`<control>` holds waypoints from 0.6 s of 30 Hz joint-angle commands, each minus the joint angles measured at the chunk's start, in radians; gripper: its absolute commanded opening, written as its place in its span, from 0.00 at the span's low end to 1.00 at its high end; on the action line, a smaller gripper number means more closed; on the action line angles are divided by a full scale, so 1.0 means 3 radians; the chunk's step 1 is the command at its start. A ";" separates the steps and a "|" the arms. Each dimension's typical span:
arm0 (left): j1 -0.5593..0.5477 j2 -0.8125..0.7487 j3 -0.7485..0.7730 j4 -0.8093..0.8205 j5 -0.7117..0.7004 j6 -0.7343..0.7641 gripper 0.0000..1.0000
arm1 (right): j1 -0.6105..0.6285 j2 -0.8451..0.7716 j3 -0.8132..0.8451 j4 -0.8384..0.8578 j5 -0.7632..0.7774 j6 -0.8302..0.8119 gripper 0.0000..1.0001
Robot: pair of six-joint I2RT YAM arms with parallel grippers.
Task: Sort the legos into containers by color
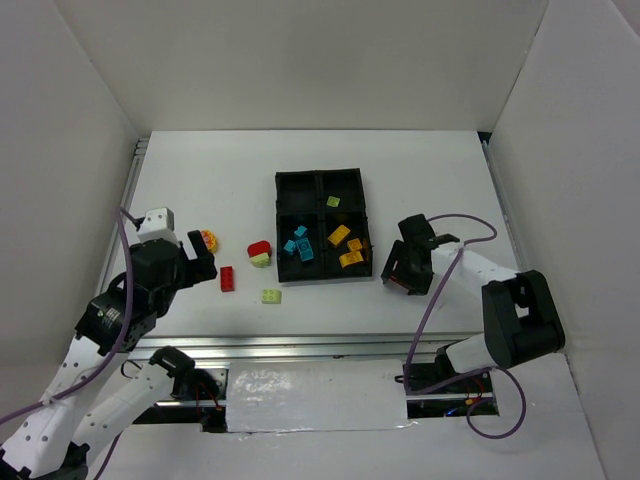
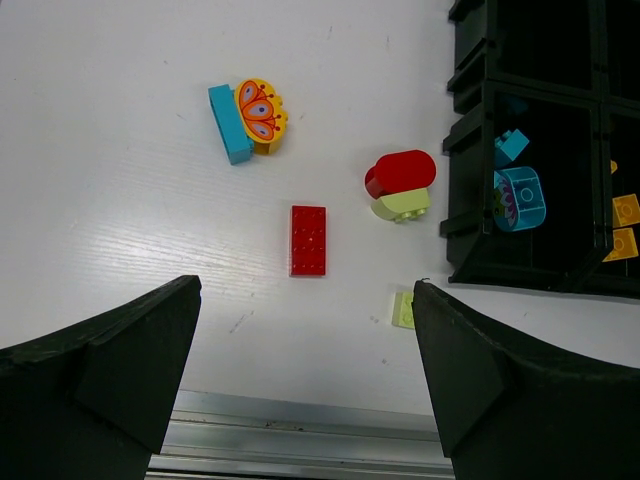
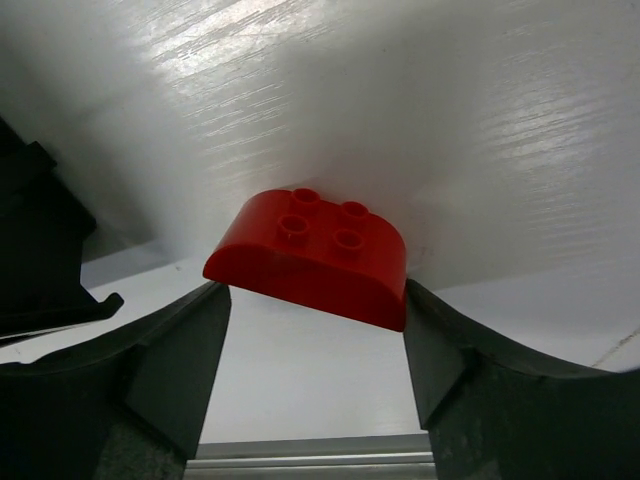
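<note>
Right tool (image 3: 312,310): open around a red domed brick (image 3: 310,255), studs up, its two ends meeting the fingers; in the top view this tool sits just right of the tray.
Left tool (image 2: 305,385): jaws spread wide with nothing between them, over the table (image 1: 430,180) at left centre of the top view.
Tray (image 1: 318,208): black, split into four compartments, at the centre of the top view.
Lower left compartment: cyan bricks (image 1: 298,247).
Lower right compartment: orange-yellow bricks (image 1: 347,247).
Upper right compartment: one small lime piece (image 1: 333,201).
Loose, centre of the left wrist view: flat red brick (image 2: 308,240), lying alone.
Loose, just left of the tray: red rounded brick (image 2: 400,175) stacked on a lime brick (image 2: 402,205).
Loose, near the tray's lower left corner: small lime plate (image 2: 403,310).
Loose, upper left of the left wrist view: cyan brick (image 2: 230,124) touching an orange butterfly piece (image 2: 260,112).
</note>
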 commanded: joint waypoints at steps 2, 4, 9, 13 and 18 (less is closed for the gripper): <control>0.0001 0.0060 0.0005 0.0140 0.0067 0.0114 0.99 | 0.0018 -0.0025 0.0058 0.0006 0.0077 -0.0032 0.78; 0.0001 0.0065 0.0005 0.0145 0.0083 0.0119 0.99 | 0.0013 -0.0107 0.0078 -0.0055 0.0113 -0.0053 0.79; 0.0001 0.0096 0.0000 0.0156 0.0103 0.0130 0.99 | 0.0034 -0.0291 0.0221 -0.0244 0.0108 -0.0119 0.80; 0.0001 0.0091 -0.0005 0.0155 0.0108 0.0129 1.00 | 0.0049 -0.0602 0.0349 -0.0408 0.0215 -0.0211 0.83; 0.0001 0.0086 -0.0005 0.0166 0.0113 0.0135 1.00 | 0.0039 -0.0854 0.0278 -0.0077 0.0108 -0.0507 0.95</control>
